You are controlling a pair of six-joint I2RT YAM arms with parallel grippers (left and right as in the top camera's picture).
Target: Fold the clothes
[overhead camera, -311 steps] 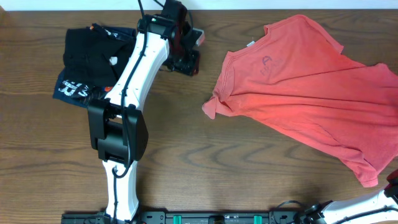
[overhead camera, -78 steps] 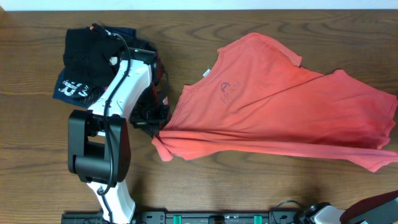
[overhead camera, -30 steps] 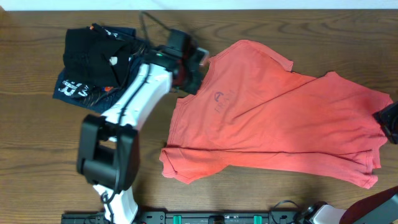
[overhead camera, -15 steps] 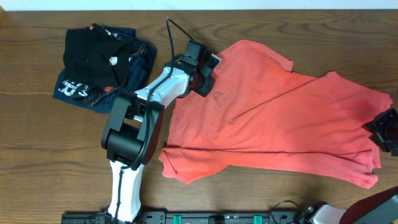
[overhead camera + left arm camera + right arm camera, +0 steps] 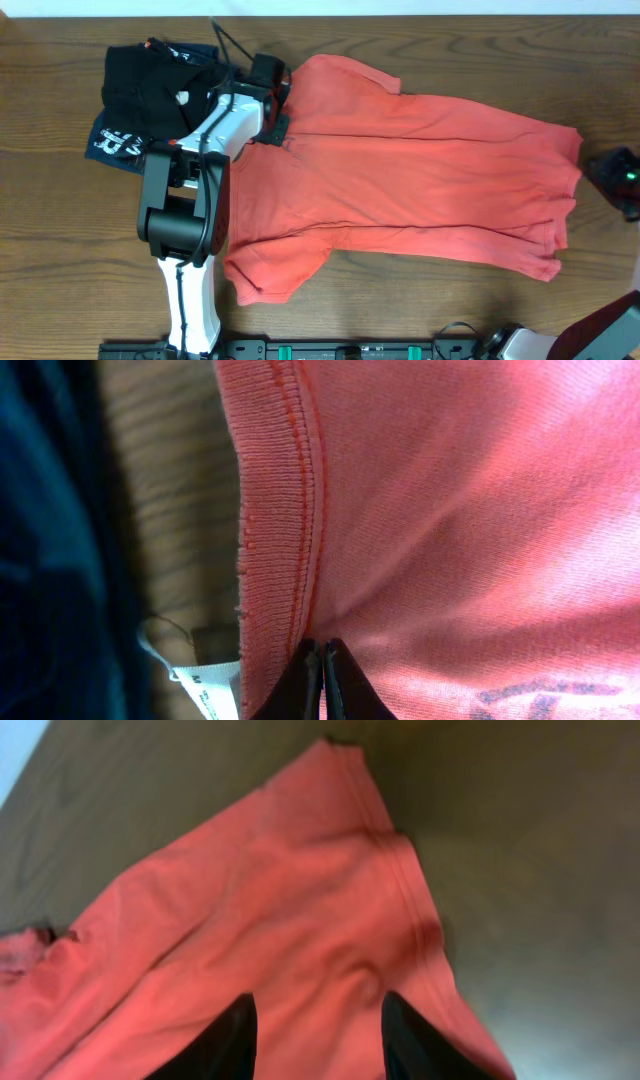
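The coral-red T-shirt [image 5: 420,180] lies spread across the table, collar at the left and hem at the right. One sleeve [image 5: 265,270] points toward the front edge. My left gripper [image 5: 270,98] is shut on the shirt just inside the ribbed collar [image 5: 275,510], and the pinch [image 5: 322,648] shows close up in the left wrist view. The white neck tag [image 5: 212,682] hangs beside it. My right gripper [image 5: 620,178] sits just off the hem at the right edge, apart from the cloth. Its black fingers [image 5: 232,1038] stand apart over the hem corner [image 5: 345,780], gripping nothing.
A folded black garment [image 5: 140,85] lies on a folded navy garment with white lettering [image 5: 118,142] at the back left, right beside my left arm [image 5: 200,150]. The navy cloth [image 5: 50,540] fills the left of the left wrist view. Bare wood [image 5: 60,260] lies in front.
My left gripper has pulled the collar left and slightly toward the front, dragging the shirt leftward and stretching it flatter. The hem now lies clear of my right gripper, which moved slightly toward the back.
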